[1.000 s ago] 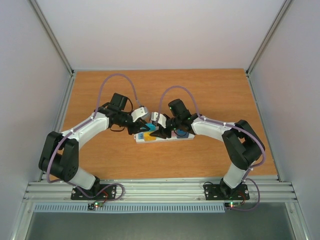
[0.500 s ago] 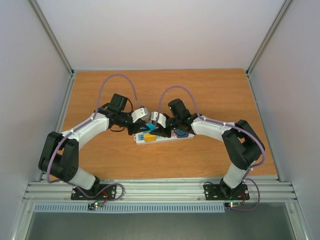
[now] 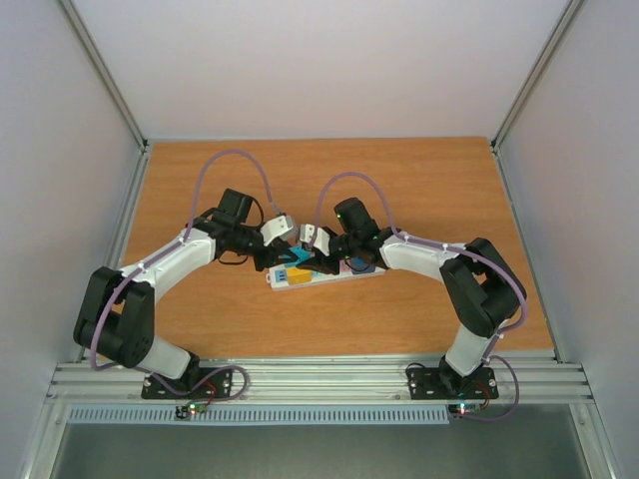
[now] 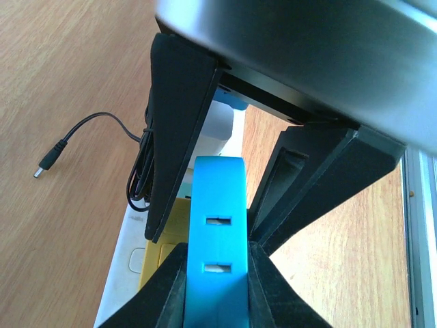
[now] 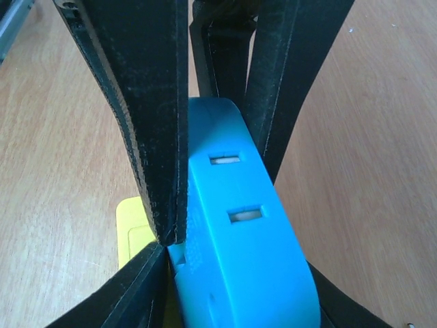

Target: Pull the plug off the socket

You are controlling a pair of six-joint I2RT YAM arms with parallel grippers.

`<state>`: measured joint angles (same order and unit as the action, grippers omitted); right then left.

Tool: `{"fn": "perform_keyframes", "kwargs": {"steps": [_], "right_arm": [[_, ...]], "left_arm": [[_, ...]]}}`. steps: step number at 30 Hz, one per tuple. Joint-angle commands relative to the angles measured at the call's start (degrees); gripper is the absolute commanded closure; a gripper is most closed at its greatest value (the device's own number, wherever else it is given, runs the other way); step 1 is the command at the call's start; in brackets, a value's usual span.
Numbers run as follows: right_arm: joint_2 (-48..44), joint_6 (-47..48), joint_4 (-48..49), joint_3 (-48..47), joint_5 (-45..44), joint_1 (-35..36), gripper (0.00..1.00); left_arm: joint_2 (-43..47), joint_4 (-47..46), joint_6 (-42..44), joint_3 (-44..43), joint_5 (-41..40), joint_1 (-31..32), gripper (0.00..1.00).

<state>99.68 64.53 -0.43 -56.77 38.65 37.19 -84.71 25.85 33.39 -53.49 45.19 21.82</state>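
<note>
The plug (image 4: pixel 217 198) is a bright blue block with two slots, standing over the yellow outlet face (image 4: pixel 164 249) of the white socket strip (image 3: pixel 375 273). My left gripper (image 4: pixel 217 273) is shut on the plug's near end, one black finger tight on each side. My right gripper (image 5: pixel 235 270) comes in from the opposite side and is still partly open around the plug (image 5: pixel 229 191). In the top view both grippers meet over the strip's left half, left gripper (image 3: pixel 291 261) and right gripper (image 3: pixel 316 262). Whether the plug's pins are still seated is hidden.
A thin black cable with a barrel connector (image 4: pixel 50 165) lies coiled on the wooden table (image 3: pixel 429 190) just left of the strip. Grey walls and aluminium rails (image 3: pixel 130 200) bound the table on the sides and front.
Both grippers have closed in on the blue plug. The arms and the strip have barely shifted.
</note>
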Motion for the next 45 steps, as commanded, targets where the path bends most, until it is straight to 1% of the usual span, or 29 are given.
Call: {"fn": "perform_keyframes", "kwargs": {"steps": [1, 15, 24, 31, 35, 39, 45], "right_arm": [[3.44, 2.31, -1.75, 1.75, -5.25, 0.25, 0.57], [4.65, 3.14, -2.47, 2.67, -6.75, 0.27, 0.54], [4.99, 2.9, -3.0, 2.19, -6.88, 0.18, 0.55], [3.13, 1.2, -3.87, 1.18, -4.96, 0.13, 0.52], [0.99, -0.58, -5.38, -0.69, -2.58, 0.18, 0.47], [-1.2, -2.11, -6.55, -2.22, -0.97, 0.16, 0.4], [-5.09, -5.79, -7.32, -3.93, 0.41, 0.18, 0.3]], "left_arm": [[3.15, -4.32, -2.47, -1.23, 7.41, 0.16, 0.98], [3.86, -4.47, -4.01, -3.09, 10.05, -0.69, 0.99], [5.2, -3.66, -3.46, -3.19, 10.62, -1.18, 0.99], [5.36, -1.16, -1.9, -3.11, 9.83, -2.28, 0.99], [5.76, -0.51, -1.67, -3.1, 9.91, -3.67, 0.99], [6.21, 0.53, -1.75, -3.68, 9.45, -4.75, 0.99], [5.4, 5.74, -0.02, -6.76, 9.77, -6.29, 0.99]]}}
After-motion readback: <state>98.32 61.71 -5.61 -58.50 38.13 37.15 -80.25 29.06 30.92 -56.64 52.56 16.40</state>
